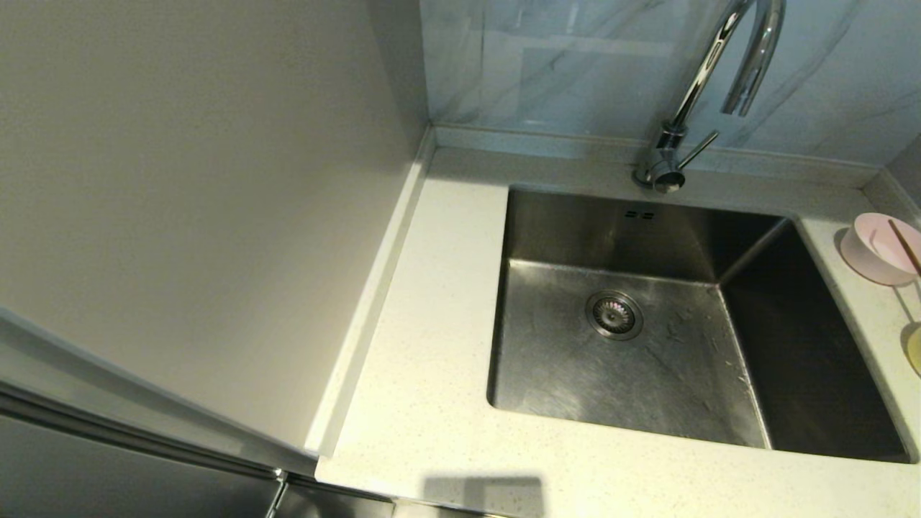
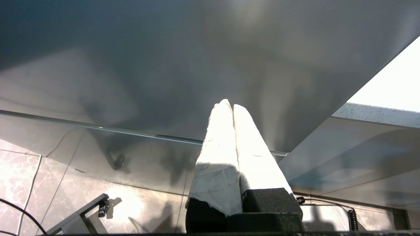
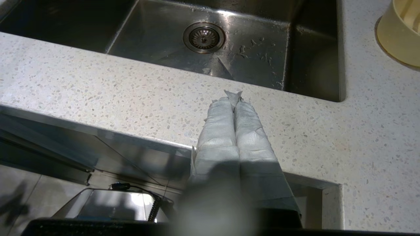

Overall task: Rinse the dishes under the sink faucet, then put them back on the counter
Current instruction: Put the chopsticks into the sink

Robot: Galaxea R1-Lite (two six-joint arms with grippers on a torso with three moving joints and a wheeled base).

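The pale pink bowl (image 1: 879, 248) stands on the counter (image 1: 424, 360) to the right of the sink (image 1: 669, 316), with a brown chopstick (image 1: 904, 246) lying across it. The yellow bowl (image 1: 914, 348) sits nearer, cut by the picture's right edge, and shows again as the yellow bowl (image 3: 399, 31) in the right wrist view. The chrome faucet (image 1: 709, 79) rises behind the empty sink. My right gripper (image 3: 233, 98) is shut and holds nothing, low in front of the counter's front edge (image 3: 131, 95). My left gripper (image 2: 228, 105) is shut and empty, down beside a grey cabinet front.
A plain wall stands along the left of the counter, and a blue-grey marbled panel (image 1: 561, 65) backs it. The drain strainer (image 1: 614, 314) lies in the wet basin floor. Cables and tiled floor (image 2: 39, 183) show below the left gripper.
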